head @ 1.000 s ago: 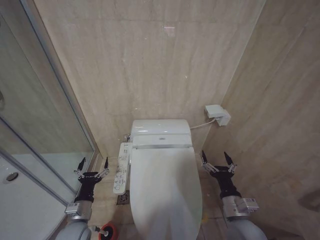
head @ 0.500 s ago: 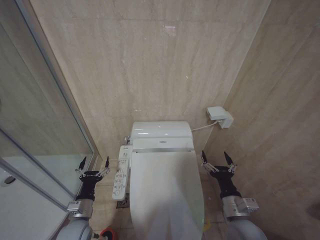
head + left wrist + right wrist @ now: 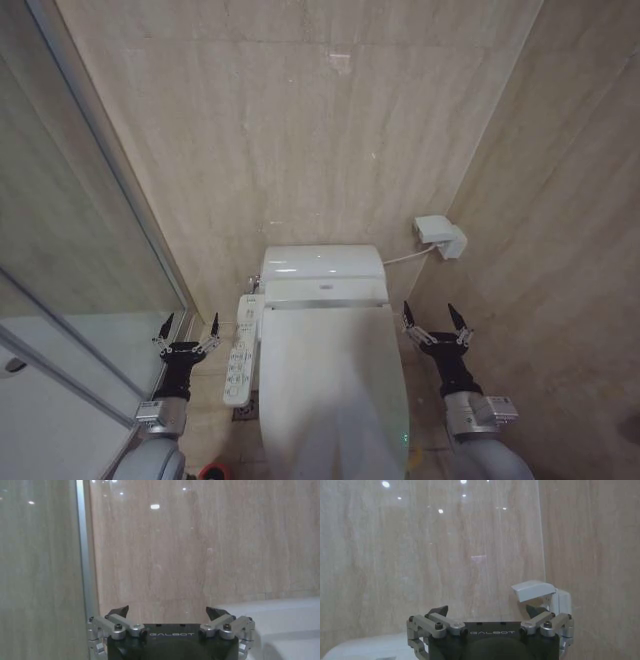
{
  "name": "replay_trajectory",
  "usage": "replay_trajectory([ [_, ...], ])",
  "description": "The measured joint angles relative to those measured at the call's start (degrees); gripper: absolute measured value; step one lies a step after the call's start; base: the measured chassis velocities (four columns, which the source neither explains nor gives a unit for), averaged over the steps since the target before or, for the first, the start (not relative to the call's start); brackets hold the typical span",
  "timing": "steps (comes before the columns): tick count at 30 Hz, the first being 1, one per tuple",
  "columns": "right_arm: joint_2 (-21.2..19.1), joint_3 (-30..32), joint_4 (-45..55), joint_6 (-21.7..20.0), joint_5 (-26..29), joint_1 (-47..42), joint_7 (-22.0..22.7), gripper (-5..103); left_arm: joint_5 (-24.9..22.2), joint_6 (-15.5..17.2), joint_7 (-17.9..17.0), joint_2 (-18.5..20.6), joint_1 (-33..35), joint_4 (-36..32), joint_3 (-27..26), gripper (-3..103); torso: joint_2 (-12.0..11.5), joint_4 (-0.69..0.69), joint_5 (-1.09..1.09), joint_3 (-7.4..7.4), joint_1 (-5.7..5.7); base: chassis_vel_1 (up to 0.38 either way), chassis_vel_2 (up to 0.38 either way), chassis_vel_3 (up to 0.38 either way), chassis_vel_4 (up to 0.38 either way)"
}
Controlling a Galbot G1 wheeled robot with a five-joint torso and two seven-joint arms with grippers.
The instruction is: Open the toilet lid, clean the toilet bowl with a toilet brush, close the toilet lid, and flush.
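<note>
You see the toilet lid (image 3: 335, 390) lying shut over the toilet bowl, its glossy white oval running from the tank (image 3: 322, 266) at the back wall toward you. The bowl itself is covered, so its inside cannot be judged. The side control panel (image 3: 240, 352) lies along the toilet's left edge, touching the seat hinge area. At the bottom edge of the head view, just left of the toilet's base, a small red sliver marks the toilet brush (image 3: 212, 472) holder on the floor; its handle cannot be made out.

The left claw (image 3: 185, 326) hovers to the left of the toilet, beside the control panel, fingers spread wide with nothing between them; the left wrist view confirms the gap (image 3: 169, 612). The right claw (image 3: 434, 316) hovers to the right of the lid, likewise spread wide and empty (image 3: 489, 611). Neither claw touches the toilet.

A white wall box (image 3: 438, 234) sits on the right wall, near the tank's right corner. A glass shower screen (image 3: 70, 260) stands at the left
</note>
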Motion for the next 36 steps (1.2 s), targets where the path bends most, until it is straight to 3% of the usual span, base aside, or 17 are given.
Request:
replay_trajectory([
  [18, 0.00, 0.00, 0.00, 0.00, 0.00, -0.02, 0.00, 100, -1.24, -0.30, -0.68, 2.66, -4.92, 6.93, 0.95, 100, 0.00, 0.00, 0.00, -0.01, -0.03, -0.013, 0.010, 0.011, -0.015],
  [28, 0.00, 0.00, 0.00, 0.00, 0.00, -0.01, 0.00, 100, -4.58, 0.62, 0.41, 7.88, -18.75, 19.23, 4.95, 100, 0.00, -0.01, -0.01, 0.00, -0.01, 0.000, 0.000, 0.000, 0.000],
  [36, 0.00, 0.00, 0.00, 0.00, 0.00, -0.01, 0.00, 100, -6.78, -0.63, 1.94, 10.50, -29.53, 28.52, 10.41, 100, 0.00, 0.00, 0.00, 0.00, -0.01, 0.000, 0.000, 0.000, 0.000],
])
